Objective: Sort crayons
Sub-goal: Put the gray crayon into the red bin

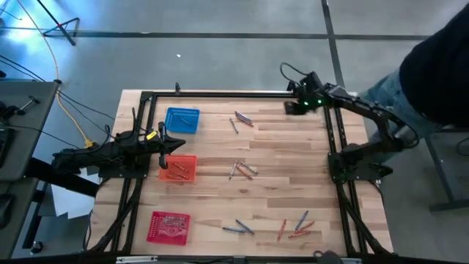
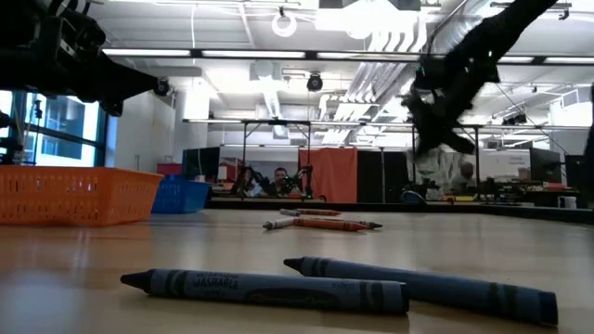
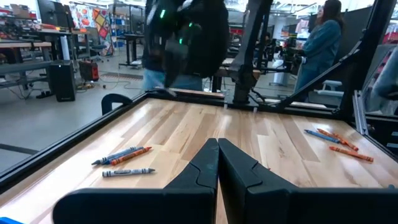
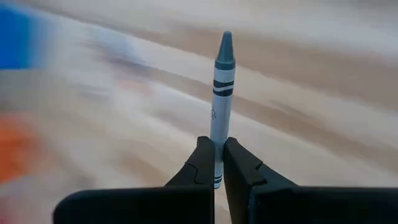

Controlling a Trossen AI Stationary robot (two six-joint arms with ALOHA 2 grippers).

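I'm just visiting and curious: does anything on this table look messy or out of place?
Yes: crayons lie loose in clusters across the table, such as the middle bunch. The right gripper pinches a bluish-grey crayon.

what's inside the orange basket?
In the orange basket, the high view shows a few crayons on the mesh floor. The left gripper hangs over its far edge, hiding that part.

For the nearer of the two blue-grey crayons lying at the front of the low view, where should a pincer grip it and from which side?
Probably at mid-length of the nearer blue-grey crayon, coming straight down from above. It lies flat on the wooden table, and the second crayon lies close behind, so the fingers need to straddle its thin width.
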